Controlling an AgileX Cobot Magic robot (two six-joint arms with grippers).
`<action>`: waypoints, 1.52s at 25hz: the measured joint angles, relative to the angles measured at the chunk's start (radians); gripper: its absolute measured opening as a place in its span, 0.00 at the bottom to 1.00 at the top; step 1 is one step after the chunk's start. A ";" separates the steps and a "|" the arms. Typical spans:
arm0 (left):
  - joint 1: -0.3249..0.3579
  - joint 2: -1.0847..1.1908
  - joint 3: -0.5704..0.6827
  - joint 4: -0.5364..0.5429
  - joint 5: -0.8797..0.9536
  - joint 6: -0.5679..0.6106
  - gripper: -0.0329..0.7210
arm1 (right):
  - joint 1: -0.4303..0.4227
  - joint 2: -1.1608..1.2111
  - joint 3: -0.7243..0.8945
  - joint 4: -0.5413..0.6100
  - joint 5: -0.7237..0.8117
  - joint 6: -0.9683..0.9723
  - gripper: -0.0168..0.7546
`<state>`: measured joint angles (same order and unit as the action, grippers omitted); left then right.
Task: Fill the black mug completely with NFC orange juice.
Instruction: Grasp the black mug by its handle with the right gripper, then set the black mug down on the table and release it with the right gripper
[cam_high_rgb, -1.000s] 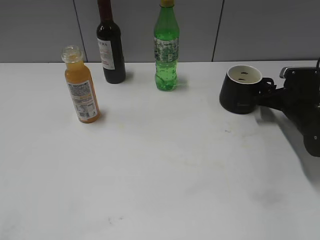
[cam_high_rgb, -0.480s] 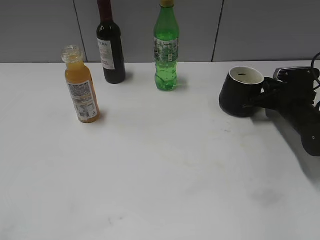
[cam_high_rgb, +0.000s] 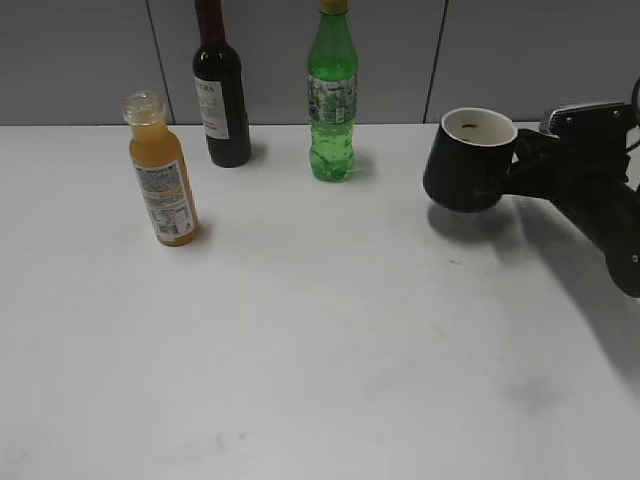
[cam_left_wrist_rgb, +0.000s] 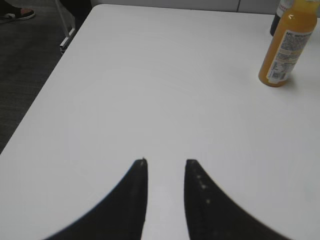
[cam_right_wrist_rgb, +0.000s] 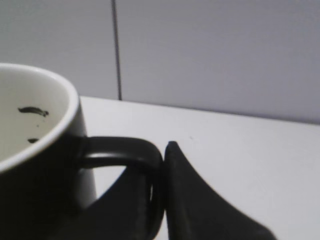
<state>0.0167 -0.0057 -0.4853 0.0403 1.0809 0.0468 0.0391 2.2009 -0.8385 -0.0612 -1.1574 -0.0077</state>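
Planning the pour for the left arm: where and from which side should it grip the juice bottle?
Grip the juice bottle around its straight labelled body, coming in level from the front. It stands upright and capless, so keep it vertical. The left gripper is open, with bare table between.

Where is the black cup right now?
The black mug is on the exterior view's right, held by its handle in the right gripper, right of the green bottle.
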 joint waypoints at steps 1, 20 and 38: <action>0.000 0.000 0.000 0.000 0.000 0.000 0.31 | 0.018 -0.030 0.014 0.000 -0.001 -0.001 0.07; 0.000 0.000 0.000 0.000 0.000 0.000 0.31 | 0.626 -0.142 0.179 0.301 -0.010 -0.066 0.07; 0.000 0.000 0.000 0.000 0.000 0.000 0.31 | 0.664 0.053 0.054 0.344 -0.035 -0.071 0.09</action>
<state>0.0167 -0.0057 -0.4853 0.0403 1.0809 0.0468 0.7028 2.2538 -0.7841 0.2826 -1.1921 -0.0786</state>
